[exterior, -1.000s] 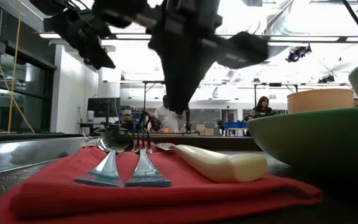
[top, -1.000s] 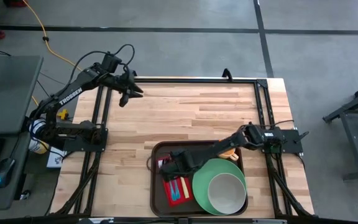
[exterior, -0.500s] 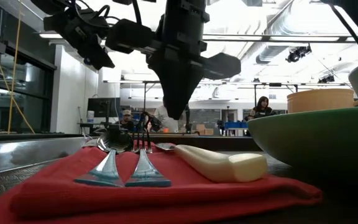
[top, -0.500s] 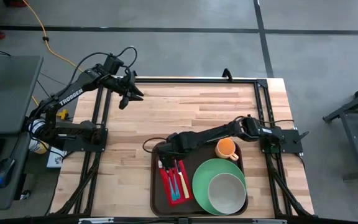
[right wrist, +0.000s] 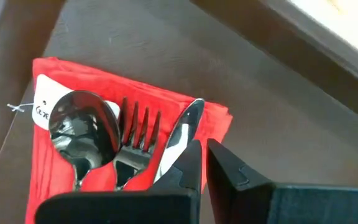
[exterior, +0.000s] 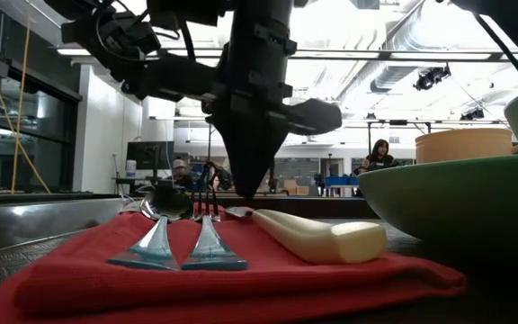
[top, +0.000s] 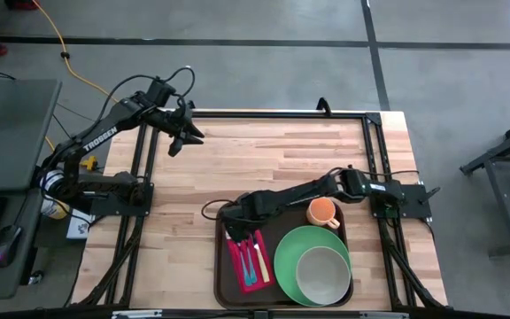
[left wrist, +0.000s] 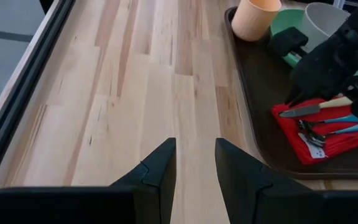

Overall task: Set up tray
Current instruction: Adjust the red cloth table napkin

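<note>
The dark brown tray [top: 219, 266] lies at the table's near edge. On it are a green plate [top: 286, 252] carrying a pale bowl [top: 323, 272], an orange cup [top: 323, 211] and a red napkin [top: 240, 266]. A spoon [right wrist: 82, 127], a fork [right wrist: 135, 124] and a cream-handled knife [exterior: 322, 238] lie side by side on the napkin. My right gripper [top: 233, 223] is shut and points down over the knife's blade tip [right wrist: 188, 118]. My left gripper [top: 184, 135] is open above the table's far left part. My right gripper [right wrist: 204, 158] comes from above with shut fingers right at the knife's blade end [exterior: 234, 211], at the napkin's far edge. I cannot tell whether the fingertips touch the blade. The knife lies flat on the napkin.
Bare wooden table top [top: 273, 159] stretches across the far half and to the left of the tray. A black frame rail [top: 273, 115] runs along the far edge. The cup stands just on the near side of my right arm.
My right gripper has moved toward the tray's far left corner, uncovering the cup, and has come down toward the knife's blade end. The cutlery and napkin have stayed put.
</note>
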You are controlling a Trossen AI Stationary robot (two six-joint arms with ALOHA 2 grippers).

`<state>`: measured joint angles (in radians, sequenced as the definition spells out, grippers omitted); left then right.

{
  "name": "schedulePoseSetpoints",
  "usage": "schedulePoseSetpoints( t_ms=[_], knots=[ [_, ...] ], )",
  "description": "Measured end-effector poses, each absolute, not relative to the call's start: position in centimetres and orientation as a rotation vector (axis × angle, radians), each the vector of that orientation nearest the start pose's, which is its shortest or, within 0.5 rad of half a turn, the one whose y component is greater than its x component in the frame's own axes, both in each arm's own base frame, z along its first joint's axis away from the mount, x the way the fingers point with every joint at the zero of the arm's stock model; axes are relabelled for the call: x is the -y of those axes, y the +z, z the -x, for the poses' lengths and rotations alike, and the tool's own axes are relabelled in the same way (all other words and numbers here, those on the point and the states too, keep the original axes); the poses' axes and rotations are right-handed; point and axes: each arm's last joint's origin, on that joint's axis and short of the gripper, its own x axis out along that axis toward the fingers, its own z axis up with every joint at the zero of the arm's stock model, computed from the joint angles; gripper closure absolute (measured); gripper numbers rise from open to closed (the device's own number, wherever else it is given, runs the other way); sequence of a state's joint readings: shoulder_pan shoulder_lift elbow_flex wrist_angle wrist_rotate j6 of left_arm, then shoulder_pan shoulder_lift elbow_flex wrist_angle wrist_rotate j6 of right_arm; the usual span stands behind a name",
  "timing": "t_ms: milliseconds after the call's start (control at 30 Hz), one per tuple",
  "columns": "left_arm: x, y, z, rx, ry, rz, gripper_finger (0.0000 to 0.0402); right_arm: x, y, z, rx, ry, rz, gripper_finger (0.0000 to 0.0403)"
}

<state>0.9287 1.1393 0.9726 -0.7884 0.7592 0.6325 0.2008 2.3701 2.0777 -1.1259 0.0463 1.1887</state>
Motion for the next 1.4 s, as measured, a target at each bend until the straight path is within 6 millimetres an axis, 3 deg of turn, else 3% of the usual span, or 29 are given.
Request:
schedulePoseSetpoints(
  t_ms=[1100, 1400],
  knots=[
    [-15.7, 29.0, -14.2, -0.636, -0.055, 0.078, 0.0261, -8.3, 15.8, -46.8, -1.352, -0.783, -0.843, 0.0403],
    [-15.7, 29.0, -14.2, -0.636, -0.055, 0.078, 0.0261, -9.1, 15.7, -46.1, -1.39, -0.835, -0.853, 0.0403]
  ],
)
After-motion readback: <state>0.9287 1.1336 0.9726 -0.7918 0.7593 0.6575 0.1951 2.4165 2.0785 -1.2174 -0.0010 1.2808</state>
